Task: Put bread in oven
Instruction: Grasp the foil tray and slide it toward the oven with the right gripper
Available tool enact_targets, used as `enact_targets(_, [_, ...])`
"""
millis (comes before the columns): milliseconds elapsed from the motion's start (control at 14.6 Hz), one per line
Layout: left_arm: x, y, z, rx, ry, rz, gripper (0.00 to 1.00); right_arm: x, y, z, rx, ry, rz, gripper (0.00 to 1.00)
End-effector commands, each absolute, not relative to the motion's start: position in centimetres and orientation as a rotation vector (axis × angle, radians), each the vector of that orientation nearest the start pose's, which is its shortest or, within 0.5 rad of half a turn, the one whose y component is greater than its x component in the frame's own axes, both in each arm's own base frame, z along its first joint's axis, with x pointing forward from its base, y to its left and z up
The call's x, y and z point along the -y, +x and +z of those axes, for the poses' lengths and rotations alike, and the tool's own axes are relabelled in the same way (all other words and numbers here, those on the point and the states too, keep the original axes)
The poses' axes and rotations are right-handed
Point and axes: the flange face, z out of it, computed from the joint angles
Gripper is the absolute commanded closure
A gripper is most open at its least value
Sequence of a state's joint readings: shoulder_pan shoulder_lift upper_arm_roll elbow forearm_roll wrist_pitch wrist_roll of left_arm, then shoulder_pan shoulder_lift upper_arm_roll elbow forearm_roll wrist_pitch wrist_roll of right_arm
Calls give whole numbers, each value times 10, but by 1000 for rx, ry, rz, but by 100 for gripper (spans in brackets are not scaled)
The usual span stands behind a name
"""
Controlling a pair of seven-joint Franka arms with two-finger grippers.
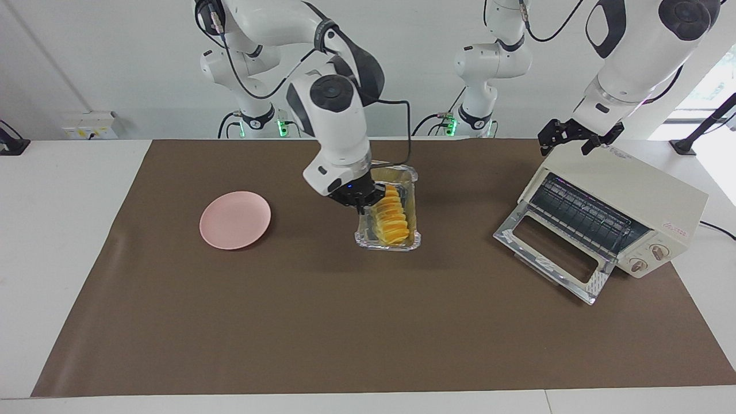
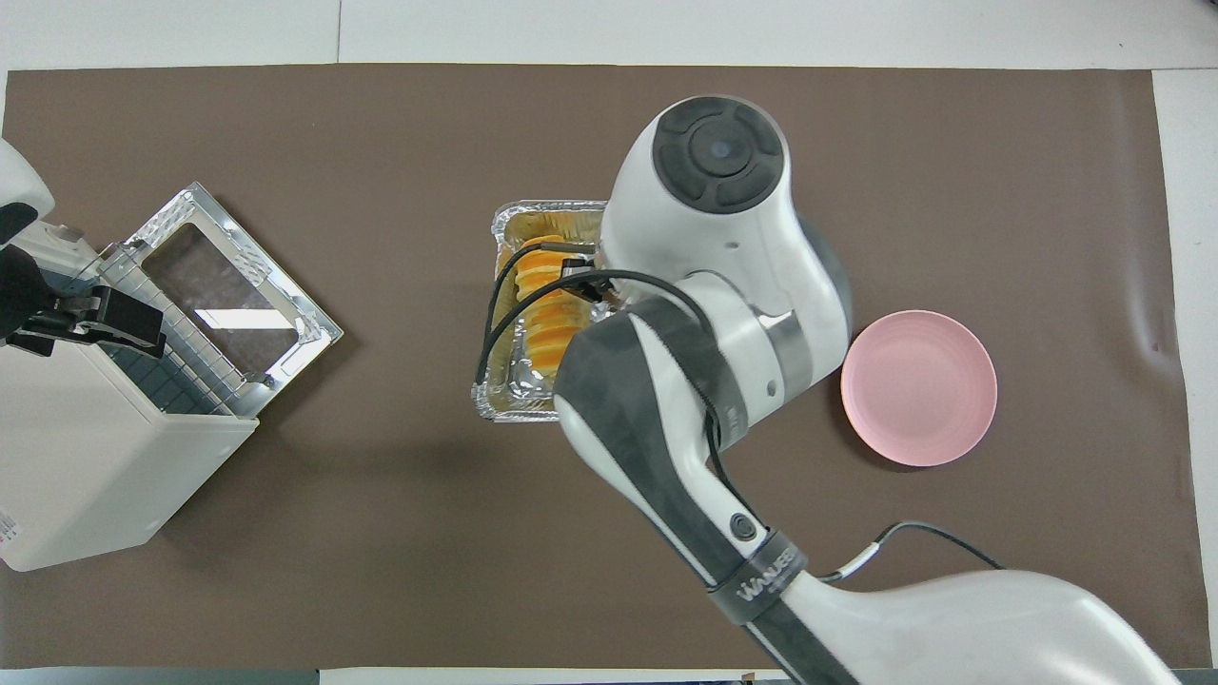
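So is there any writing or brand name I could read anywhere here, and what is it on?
"WAN...": white letters on the dark band around the right arm; the remaining letters are unclear.
Red print on the cream-white boxy toaster oven, above its knobs: too small to read.
Small label on the oven's top: too small to read.

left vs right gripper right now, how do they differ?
The right gripper is shut on the foil tray rim, carrying tray and bread above mid-table; the left gripper is open and empty. The right hangs in the air between plate and oven; the left waits at the oven's top edge. Both point down.
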State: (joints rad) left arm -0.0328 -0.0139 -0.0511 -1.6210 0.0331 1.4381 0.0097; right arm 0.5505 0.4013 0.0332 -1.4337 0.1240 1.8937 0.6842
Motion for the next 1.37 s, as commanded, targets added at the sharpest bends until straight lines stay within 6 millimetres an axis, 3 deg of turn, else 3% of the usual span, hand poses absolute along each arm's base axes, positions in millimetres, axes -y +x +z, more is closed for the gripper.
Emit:
enact_targets(0, [38, 527, 602, -136, -3097, 239, 0, -396, 560, 435, -241, -2978, 45, 100])
enact_targets(137, [38, 527, 603, -136, -3097, 237, 0, -419, 543, 401, -190, -2984, 45, 100])
enact_targets(343, [38, 527, 603, -136, -3097, 237, 0, -425, 527, 362, -174, -2978, 15, 100])
enact_targets(548, [38, 527, 603, -136, -3097, 237, 0, -432, 511, 338, -127, -2981, -2, 100])
enact_targets(754, [38, 527, 603, -136, -3097, 237, 0, -433, 505, 329, -89, -2979, -17, 100])
enact_targets(822, [38, 527, 603, -136, -3097, 237, 0, -433, 505, 330, -95, -2979, -16, 1])
enact_targets(1097, [38, 527, 603, -136, -3097, 237, 0, -427, 508, 347, -114, -2987, 10, 0])
enact_targets(1234, [38, 527, 603, -136, -3097, 237, 0, -401, 522, 377, -153, -2988, 4, 0])
enact_targets(1302, [38, 529, 603, -136, -3098, 220, 0, -372, 537, 398, -204, -2979, -17, 0])
